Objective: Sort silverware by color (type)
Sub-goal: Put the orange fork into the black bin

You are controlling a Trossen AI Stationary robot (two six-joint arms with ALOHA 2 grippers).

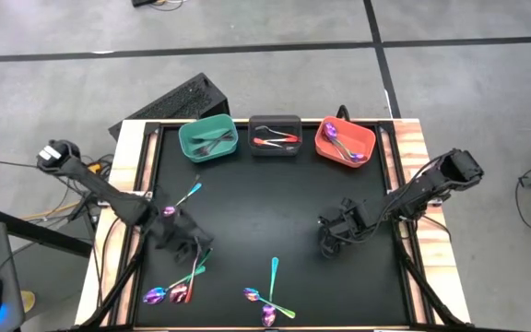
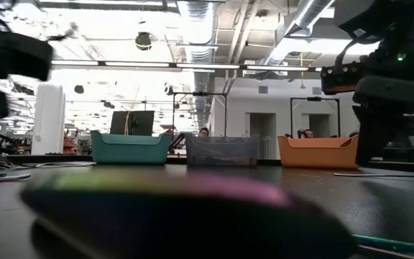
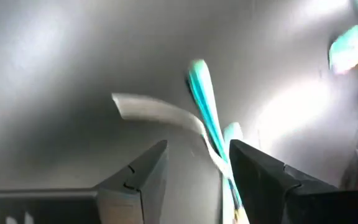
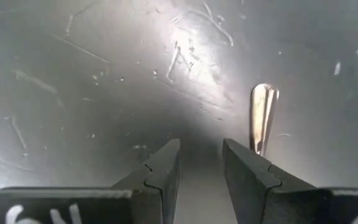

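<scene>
Surface: black mat on a wood-edged table, grey floor around it, a bright workshop beyond in the low view.
My left jaws: my left gripper hangs low over the near-left part of the mat, fingers spread with a gap between them, pinching nothing.
Between my left fingers: a teal handle crosses a pale silver handle on the mat, ahead of the tips and running toward the gap; whether either touches a finger I cannot tell.
My right jaws: my right gripper sits low over the right-centre of the mat, fingers parted, empty.
Beside my right fingers: a silver handle end lies on the mat just past one fingertip, outside the gap.
Loose silverware: an iridescent cluster just beside my left gripper, one teal piece farther back, another iridescent group at the near middle.
Far edge: teal bin, dark grey bin and orange bin in a row, each with pieces inside.
Closest to the low camera: a blurred purple-green shape, too soft to identify.
</scene>
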